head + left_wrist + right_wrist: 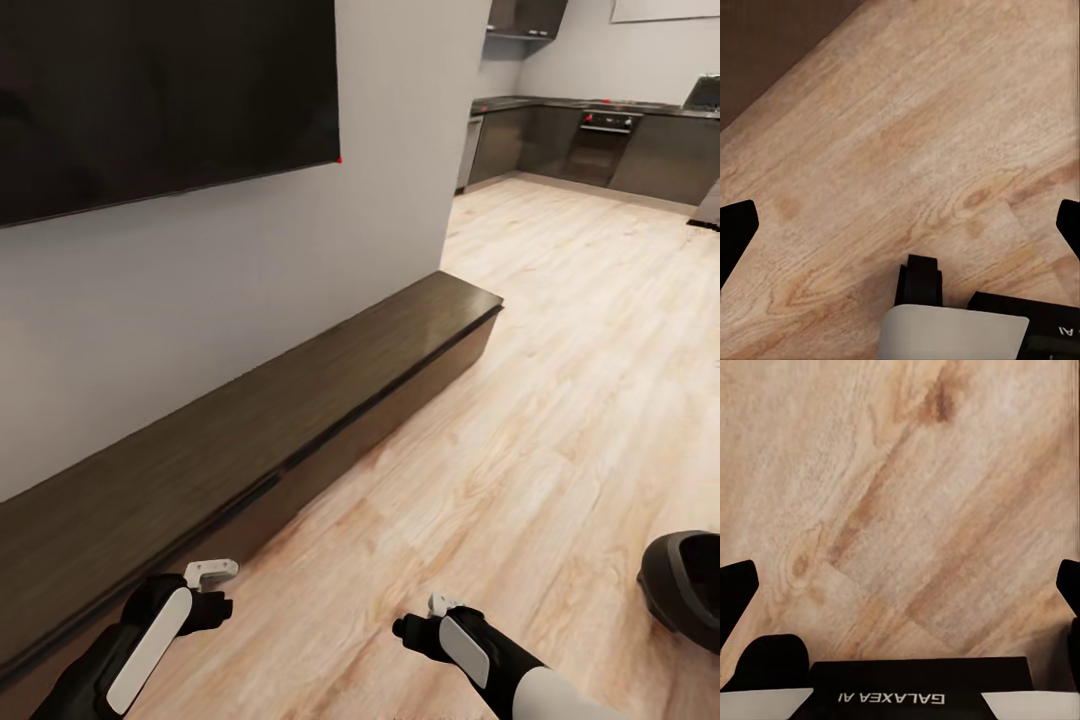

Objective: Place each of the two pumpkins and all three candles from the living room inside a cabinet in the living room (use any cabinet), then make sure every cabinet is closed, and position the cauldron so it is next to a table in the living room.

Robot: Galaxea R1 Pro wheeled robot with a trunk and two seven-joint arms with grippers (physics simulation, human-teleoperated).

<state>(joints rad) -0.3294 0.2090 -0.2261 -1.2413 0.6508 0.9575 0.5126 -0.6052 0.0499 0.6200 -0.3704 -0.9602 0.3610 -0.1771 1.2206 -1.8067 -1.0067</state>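
The long, low dark brown cabinet (250,440) runs along the grey wall, and all its fronts look closed. Its dark face also fills a corner of the left wrist view (765,45). The black round cauldron (685,590) stands on the floor at the right edge, to the right of my right arm. My left gripper (205,582) (900,225) hangs open over bare floor just in front of the cabinet. My right gripper (438,612) (900,585) is open too, over the floor and holding nothing. The pumpkins, candles and table are out of view.
A large black TV (150,90) hangs on the wall above the cabinet. Light wood floor (560,380) stretches right and back to the grey kitchen units (600,140). A dark object (706,215) sits at the far right edge.
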